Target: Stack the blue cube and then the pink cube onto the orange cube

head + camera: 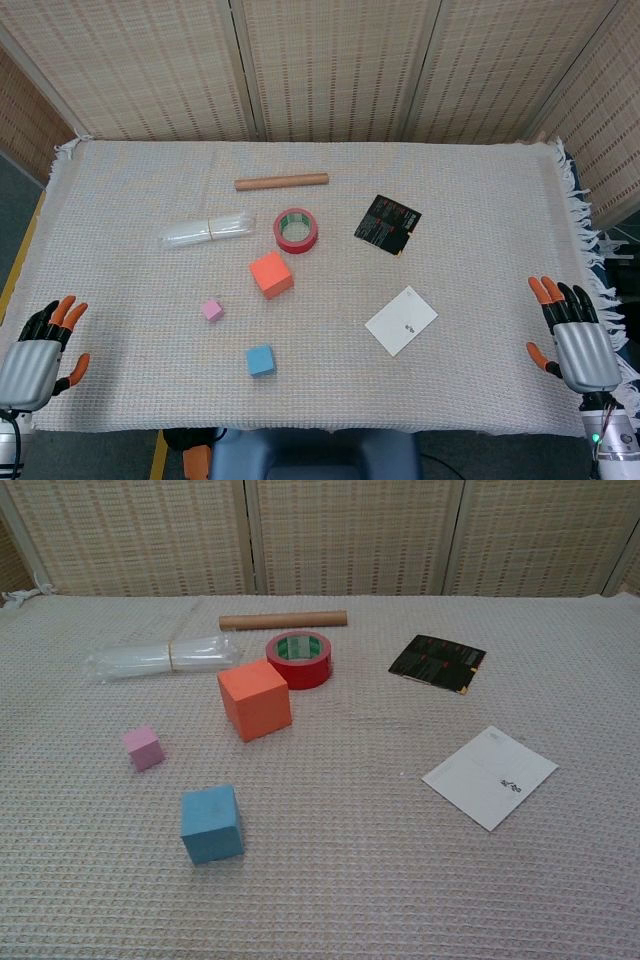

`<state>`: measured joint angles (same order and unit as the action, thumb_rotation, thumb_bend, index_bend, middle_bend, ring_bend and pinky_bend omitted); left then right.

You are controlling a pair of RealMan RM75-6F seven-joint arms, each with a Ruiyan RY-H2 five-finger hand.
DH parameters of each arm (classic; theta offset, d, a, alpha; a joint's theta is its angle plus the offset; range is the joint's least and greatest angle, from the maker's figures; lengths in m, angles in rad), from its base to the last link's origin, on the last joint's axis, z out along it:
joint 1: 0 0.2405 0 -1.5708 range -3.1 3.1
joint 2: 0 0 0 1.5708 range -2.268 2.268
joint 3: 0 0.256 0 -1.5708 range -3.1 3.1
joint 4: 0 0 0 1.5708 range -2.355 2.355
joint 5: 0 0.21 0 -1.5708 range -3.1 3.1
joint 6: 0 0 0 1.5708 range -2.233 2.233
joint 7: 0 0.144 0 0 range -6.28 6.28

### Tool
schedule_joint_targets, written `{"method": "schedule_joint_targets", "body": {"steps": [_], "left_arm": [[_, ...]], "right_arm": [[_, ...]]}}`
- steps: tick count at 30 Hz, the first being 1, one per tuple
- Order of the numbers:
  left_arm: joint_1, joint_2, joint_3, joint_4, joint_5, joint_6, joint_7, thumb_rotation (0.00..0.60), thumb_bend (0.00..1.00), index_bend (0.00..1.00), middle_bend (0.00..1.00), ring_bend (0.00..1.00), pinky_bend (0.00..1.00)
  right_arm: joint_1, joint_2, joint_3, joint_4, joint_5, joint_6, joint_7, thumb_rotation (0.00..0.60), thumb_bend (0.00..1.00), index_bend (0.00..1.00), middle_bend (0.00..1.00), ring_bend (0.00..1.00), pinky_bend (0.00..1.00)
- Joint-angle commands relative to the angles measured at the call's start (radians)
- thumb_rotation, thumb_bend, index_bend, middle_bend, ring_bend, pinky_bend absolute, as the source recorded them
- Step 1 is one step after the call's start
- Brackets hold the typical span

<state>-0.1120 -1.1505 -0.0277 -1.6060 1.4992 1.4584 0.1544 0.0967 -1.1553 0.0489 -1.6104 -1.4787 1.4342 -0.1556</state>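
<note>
Nothing stacked yet: both hands empty at the table's near corners.

The left hand and right hand are up with fingers spread, holding nothing, well apart from the cubes. The blue cube lies nearest, the pink cube just beyond it to the left, the orange cube farther back beside a roll of red tape; each sits alone, so both placements remain. A pale woven cloth covers the table; woven screens stand behind.
</note>
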Motion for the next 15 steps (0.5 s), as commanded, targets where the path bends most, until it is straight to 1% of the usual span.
{"method": "schedule_joint_targets", "body": {"steps": [1, 3, 4, 7, 11, 14, 15], "left_arm": [[0.001, 0.003, 0.033, -0.013, 0.049, -0.006, -0.022, 0.6, 0.39, 0.07, 0.0, 0.0, 0.17], [-0.006, 0.014, 0.063, -0.021, 0.102, -0.018, -0.059, 0.6, 0.39, 0.07, 0.0, 0.0, 0.22], [-0.014, 0.018, 0.08, -0.024, 0.138, -0.025, -0.082, 0.6, 0.39, 0.07, 0.0, 0.0, 0.23], [-0.033, 0.006, 0.111, -0.024, 0.195, -0.057, -0.083, 0.6, 0.39, 0.07, 0.02, 0.01, 0.28], [-0.058, -0.04, 0.124, -0.034, 0.198, -0.131, 0.005, 0.6, 0.38, 0.07, 0.11, 0.12, 0.38], [-0.077, -0.081, 0.122, -0.047, 0.18, -0.188, 0.09, 0.6, 0.36, 0.06, 0.25, 0.24, 0.48], [-0.083, -0.094, 0.122, -0.05, 0.178, -0.202, 0.111, 0.6, 0.36, 0.06, 0.31, 0.29, 0.52]], "right_arm": [[-0.004, 0.004, -0.002, -0.005, -0.002, 0.007, 0.004, 0.6, 0.18, 0.0, 0.0, 0.0, 0.0], [-0.006, 0.006, -0.003, -0.007, -0.005, 0.011, 0.006, 0.6, 0.18, 0.0, 0.0, 0.0, 0.0], [-0.007, 0.009, -0.004, -0.009, -0.006, 0.01, 0.008, 0.6, 0.18, 0.0, 0.0, 0.0, 0.0], [-0.011, 0.018, -0.003, -0.02, -0.001, 0.013, 0.015, 0.6, 0.18, 0.0, 0.0, 0.0, 0.0], [-0.014, 0.019, -0.003, -0.022, -0.002, 0.019, 0.009, 0.6, 0.18, 0.0, 0.0, 0.0, 0.0], [-0.012, 0.019, -0.005, -0.023, -0.001, 0.011, 0.005, 0.6, 0.18, 0.0, 0.0, 0.0, 0.0], [-0.011, 0.019, -0.006, -0.024, -0.001, 0.008, 0.005, 0.6, 0.18, 0.0, 0.0, 0.0, 0.0]]}}
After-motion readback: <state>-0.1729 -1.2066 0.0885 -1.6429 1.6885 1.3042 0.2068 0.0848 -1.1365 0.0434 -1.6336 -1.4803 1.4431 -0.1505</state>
